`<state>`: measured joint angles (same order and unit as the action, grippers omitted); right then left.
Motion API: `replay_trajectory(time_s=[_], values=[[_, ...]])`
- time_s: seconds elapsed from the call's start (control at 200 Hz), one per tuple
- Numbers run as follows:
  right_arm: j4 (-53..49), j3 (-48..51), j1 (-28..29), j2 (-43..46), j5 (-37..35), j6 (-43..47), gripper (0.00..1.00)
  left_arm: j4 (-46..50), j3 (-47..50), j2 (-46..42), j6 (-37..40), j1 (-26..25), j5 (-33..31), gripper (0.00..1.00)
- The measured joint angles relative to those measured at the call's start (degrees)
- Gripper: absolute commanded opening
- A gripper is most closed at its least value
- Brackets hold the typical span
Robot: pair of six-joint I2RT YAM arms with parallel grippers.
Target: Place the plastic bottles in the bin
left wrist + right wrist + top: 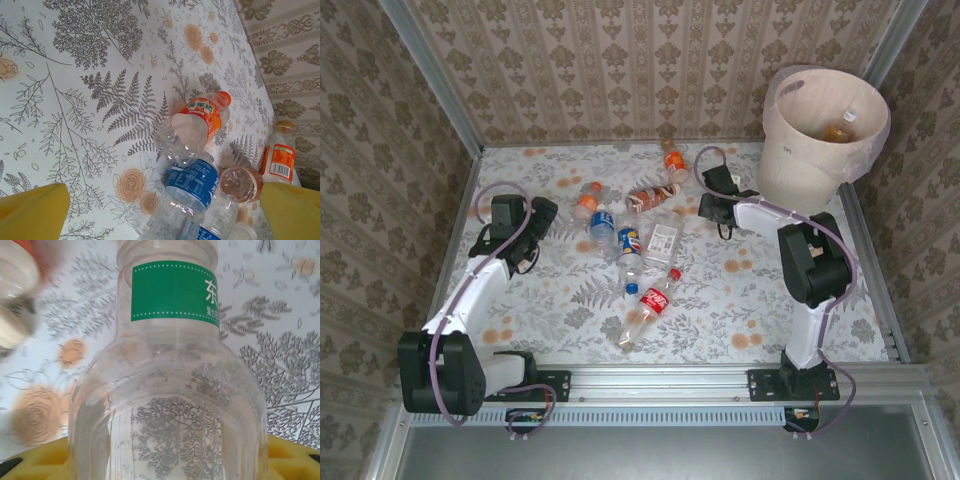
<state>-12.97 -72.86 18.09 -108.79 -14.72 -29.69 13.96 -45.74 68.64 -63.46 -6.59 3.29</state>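
At the far right corner stands the bin (pixel 800 172), with one orange bottle (pixel 840 128) inside. Other bottles (pixel 630 245) lie scattered mid-table. Just left of them hangs the left gripper (pixel 542 212), its yellow fingers (pixel 35 212) spread wide with nothing between. The right gripper (pixel 712 200) has a clear green-label bottle (pixel 170 390) between its fingers; I cannot tell whether it pinches.

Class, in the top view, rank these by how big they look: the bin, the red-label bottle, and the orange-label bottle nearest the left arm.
1. bin, by far the largest
2. red-label bottle
3. orange-label bottle, which looks shorter, though tilt may shrink it
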Motion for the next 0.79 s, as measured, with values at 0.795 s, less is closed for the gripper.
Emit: replay_trajectory(time_s=[0.795], values=[[5.0, -7.5, -17.0, 23.9, 7.3, 16.4, 0.38, -4.6, -8.4, 7.4, 10.3, -8.8, 3.9, 1.00]])
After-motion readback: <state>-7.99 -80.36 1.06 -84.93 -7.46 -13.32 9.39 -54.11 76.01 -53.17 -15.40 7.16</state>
